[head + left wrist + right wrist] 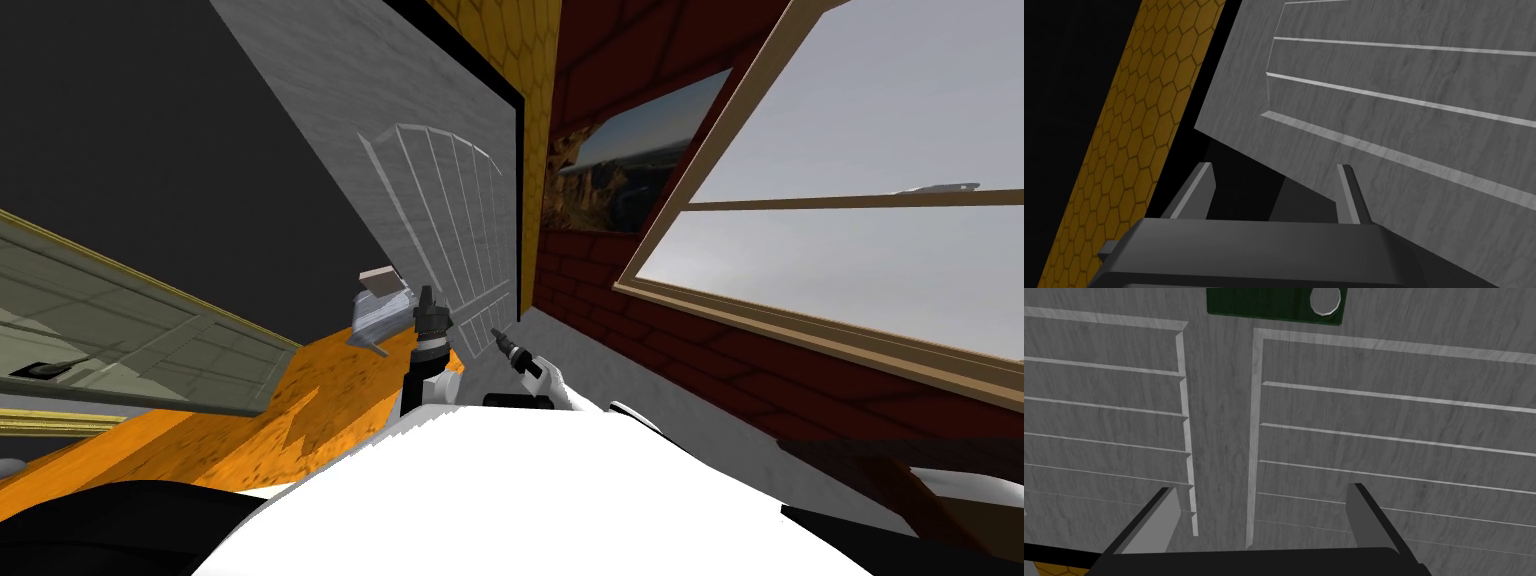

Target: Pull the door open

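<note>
Though it looks rigid and heavy, the grey door (440, 200) close ahead should swing if pulled by its round knob (1325, 299); the left gripper (1275, 166) and right gripper (1263, 488) both gape empty.

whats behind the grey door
Past the door edge, by the open left hand, a black area shows, with a yellow honeycomb wall beside it. The door's own panel covers much of the rest behind it.

Grey wood-grained door (1374, 388) bears a dark green plate (1259, 303); the wall (1124, 125) is yellow honeycomb.
</note>
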